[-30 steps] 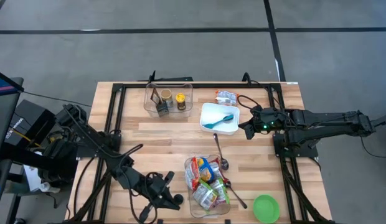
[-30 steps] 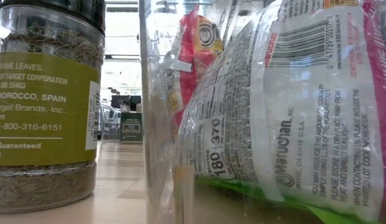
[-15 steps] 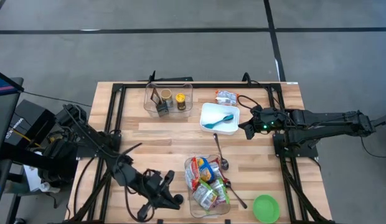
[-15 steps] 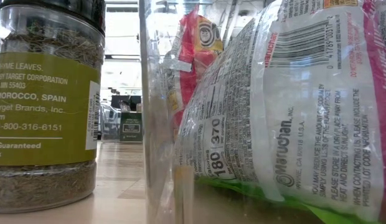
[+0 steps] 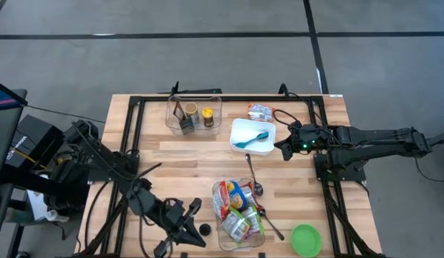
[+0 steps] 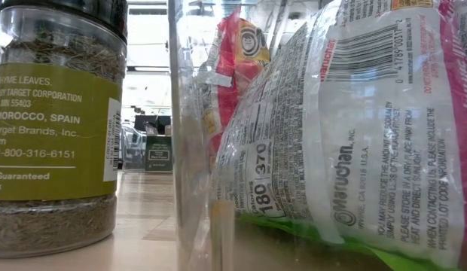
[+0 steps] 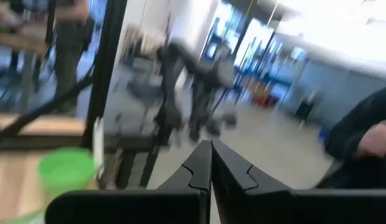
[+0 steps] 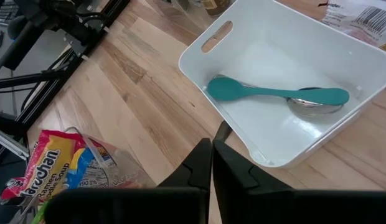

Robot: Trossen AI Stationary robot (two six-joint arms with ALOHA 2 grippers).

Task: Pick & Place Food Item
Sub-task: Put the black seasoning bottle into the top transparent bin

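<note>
A clear bin (image 5: 238,213) near the table's front holds several ramen packets (image 6: 346,128). A thyme jar (image 6: 56,120) with a black lid (image 5: 205,229) stands upright on the table just left of that bin. My left gripper (image 5: 193,233) hovers shut beside the jar, pointing level toward the right; in its wrist view the fingers (image 7: 210,149) hold nothing. My right gripper (image 5: 281,149) hangs shut and empty (image 8: 211,146) above the wood, beside the white bin (image 8: 286,93) that holds a teal spoon (image 8: 277,93).
A second clear bin (image 5: 193,115) with jars stands at the far edge, and a silver packet (image 5: 261,111) lies beyond the white bin. Two metal spoons (image 5: 252,175) lie by the ramen bin. A green bowl (image 5: 306,240) sits at the front right. A black frame (image 5: 136,143) borders the table.
My left gripper has risen a little beside the thyme jar, staying shut. The jar and the ramen bin have kept their places.
</note>
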